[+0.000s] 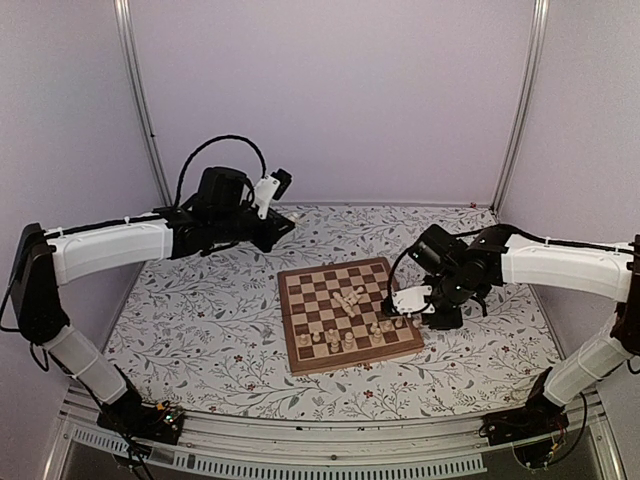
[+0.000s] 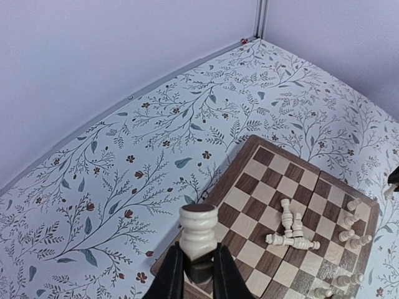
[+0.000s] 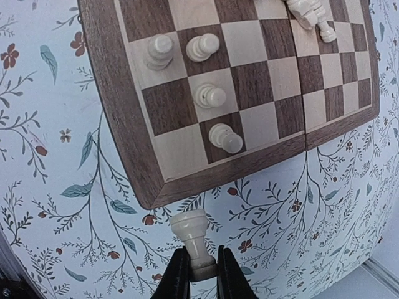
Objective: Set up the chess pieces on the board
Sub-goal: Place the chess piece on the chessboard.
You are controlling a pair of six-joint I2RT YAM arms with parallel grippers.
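The board (image 1: 287, 322) lies on the floral cloth in the middle. Near its centre a few cream chess pieces (image 1: 350, 298) lie toppled in a small pile (image 2: 290, 232). Several more stand along its near rows (image 1: 345, 341), four of them in the right wrist view (image 3: 211, 96). My left gripper (image 1: 285, 222) hovers raised behind the board's far-left corner. It is shut (image 2: 198, 269) on a cream piece (image 2: 198, 232), whose round felt base points away from the fingers. My right gripper (image 1: 408, 300) is at the board's right edge, shut (image 3: 201, 269) on a cream rook-like piece (image 3: 193, 232) just off the near-right corner (image 3: 149, 198).
The floral tablecloth (image 1: 200, 320) surrounds the board on all sides. Lilac walls with metal corner posts (image 1: 140, 100) close off the back and sides. A metal rail (image 1: 330, 450) runs along the near edge between the arm bases.
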